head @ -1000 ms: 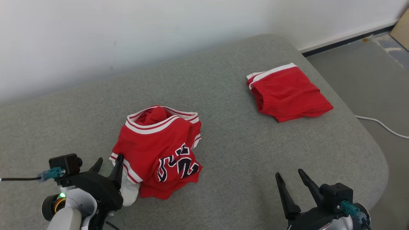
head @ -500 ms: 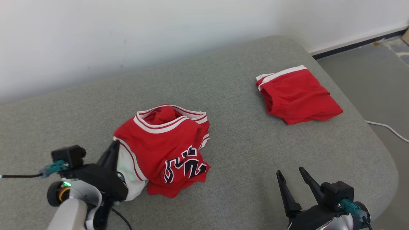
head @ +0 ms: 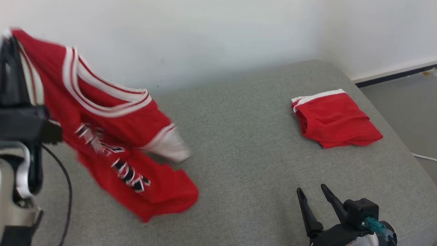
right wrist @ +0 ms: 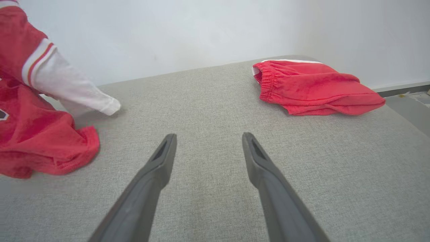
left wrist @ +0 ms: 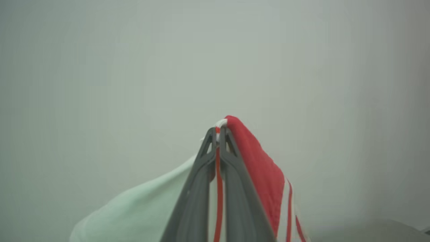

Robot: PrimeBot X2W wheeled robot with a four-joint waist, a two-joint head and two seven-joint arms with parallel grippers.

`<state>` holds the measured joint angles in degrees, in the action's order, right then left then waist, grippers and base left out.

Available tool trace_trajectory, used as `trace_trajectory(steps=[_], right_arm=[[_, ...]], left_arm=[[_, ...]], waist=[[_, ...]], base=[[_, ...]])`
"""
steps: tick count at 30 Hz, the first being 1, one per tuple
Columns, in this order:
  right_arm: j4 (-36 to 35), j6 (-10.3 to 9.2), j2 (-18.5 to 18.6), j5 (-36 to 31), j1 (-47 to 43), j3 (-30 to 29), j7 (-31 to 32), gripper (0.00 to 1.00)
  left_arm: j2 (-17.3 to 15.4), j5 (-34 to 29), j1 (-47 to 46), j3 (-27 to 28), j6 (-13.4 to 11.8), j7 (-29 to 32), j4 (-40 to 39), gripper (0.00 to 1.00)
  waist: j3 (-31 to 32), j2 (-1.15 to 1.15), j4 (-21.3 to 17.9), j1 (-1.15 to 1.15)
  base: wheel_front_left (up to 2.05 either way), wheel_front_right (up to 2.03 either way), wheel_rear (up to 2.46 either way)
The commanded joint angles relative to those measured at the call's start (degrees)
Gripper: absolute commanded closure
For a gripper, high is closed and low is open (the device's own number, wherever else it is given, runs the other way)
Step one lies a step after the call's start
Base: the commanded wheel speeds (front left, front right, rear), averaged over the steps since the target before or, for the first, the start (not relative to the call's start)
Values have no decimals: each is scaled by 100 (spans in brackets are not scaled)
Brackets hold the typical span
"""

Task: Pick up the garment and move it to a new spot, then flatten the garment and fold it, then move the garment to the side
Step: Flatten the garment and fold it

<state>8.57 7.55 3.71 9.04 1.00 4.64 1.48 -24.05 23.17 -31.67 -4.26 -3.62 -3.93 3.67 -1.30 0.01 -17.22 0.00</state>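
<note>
Lifted off the cushion (head: 256,171), the red jersey (head: 112,136) now hangs from the left gripper (left wrist: 218,129), clamped on its edge. The right gripper (head: 310,187) gapes empty; the lettering is blurred, unreadable.

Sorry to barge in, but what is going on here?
The robot's left gripper is shut on the edge of a red basketball jersey with white trim, holding it up above the grey fabric cushion, where its lower end seems to rest. The right gripper hangs open and empty over the cushion. A folded pair of red shorts lies apart at the far right.
</note>
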Motion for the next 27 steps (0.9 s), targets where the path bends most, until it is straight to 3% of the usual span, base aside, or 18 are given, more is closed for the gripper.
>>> trace_trajectory(steps=[1, 5, 10, 18, 19, 20, 21, 27], right_arm=[[-3, -15, -12, -59, -59, -4, -22, 0], [26, -15, -29, -45, -59, 15, -49, 0], [82, -15, -47, 17, -18, 104, -106, 0], [200, -15, -60, 84, 181, 235, -172, 0], [217, -15, -62, 84, 201, 248, -177, 0], [231, -15, -60, 92, 217, 253, -184, 0], [245, -15, -60, 97, 233, 251, -194, 0], [295, -15, -66, 43, 126, 118, -220, 0]], left_arm=[[-39, -82, -113, 2, -42, 49, -150, 100], [-164, -281, -422, -88, -92, 136, -783, 100], [176, -241, -498, -582, -22, 459, -626, 100], [1548, 28, -572, -1804, 552, 131, 1473, 100], [1680, 68, -633, -1886, 614, 50, 1708, 96], [1768, 65, -708, -1992, 698, -28, 1937, 61], [1854, 130, -772, -2056, 744, -112, 2131, 0], [2073, 663, -841, -2199, 938, -506, 2646, 0]], waist=[[61, -1, 56, 0], [87, -1, 54, 0], [29, -1, -25, 0], [-262, -1, -249, 0], [-284, -1, -278, 0], [-299, -1, -298, 0], [-307, -1, -308, 0], [-228, -1, -125, 0]], base=[[0, 0, 0], [0, 0, 0], [0, 0, 0], [0, 0, 0], [0, 0, 0], [0, 0, 0], [0, 0, 0], [0, 0, 0]])
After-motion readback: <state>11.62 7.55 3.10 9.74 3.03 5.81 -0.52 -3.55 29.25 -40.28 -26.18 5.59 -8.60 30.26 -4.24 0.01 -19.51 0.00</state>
